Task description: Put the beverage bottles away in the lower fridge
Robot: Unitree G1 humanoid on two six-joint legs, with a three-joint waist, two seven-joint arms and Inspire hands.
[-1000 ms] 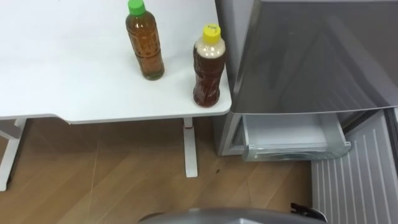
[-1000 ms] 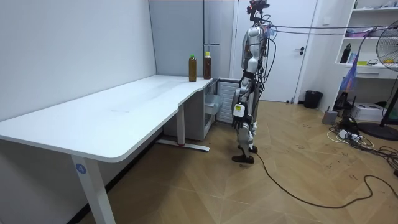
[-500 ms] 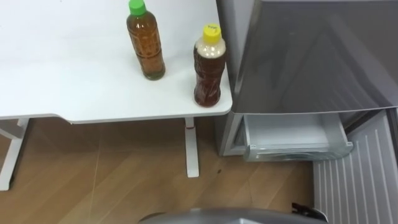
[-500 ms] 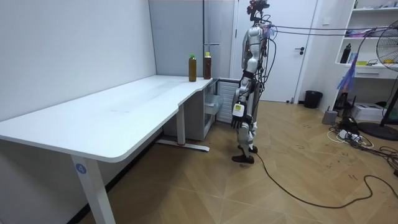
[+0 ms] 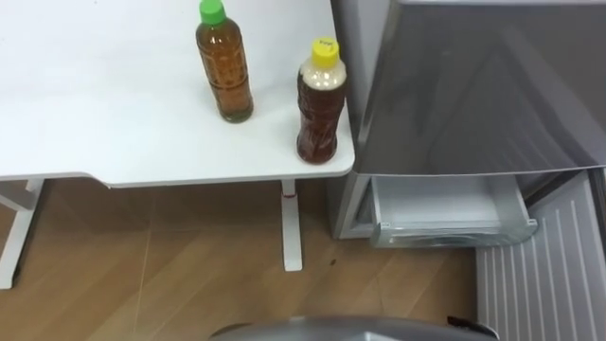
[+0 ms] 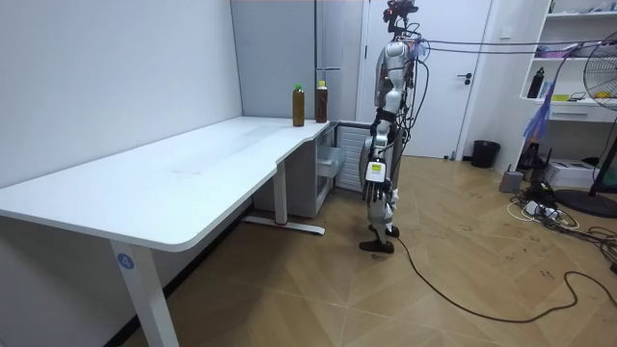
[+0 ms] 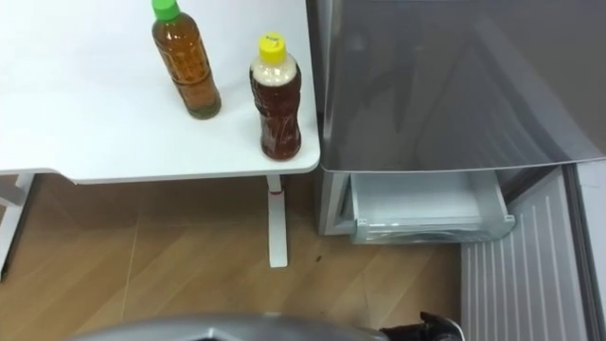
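Honestly, not much is changing. The head view is drifting a touch, so both drinks are sitting slightly lower in frame than a second ago. That's my camera moving, not the bottles. In the room view the robot is standing at the far end of the counter [image 5: 95, 123], right by the fridge [image 5: 473, 95]. Its left hand [image 6: 377, 188] is hanging at its side, and it's too small for me to tell what the fingers are doing. So I'm reading this as lining up, with nothing grabbed yet.

The green-capped bottle [image 5: 224, 64] is standing upright further back on the counter. The yellow-capped bottle [image 5: 319, 102] is on the near right corner, just beside the fridge wall. Down low the drawer [image 5: 440, 204] is pulled out and looking empty. The lower door [image 5: 544, 284] is swung open at near right.

I'm guessing that door and the counter leg [image 5: 291, 223] are what I'm going to be dodging when bending down.
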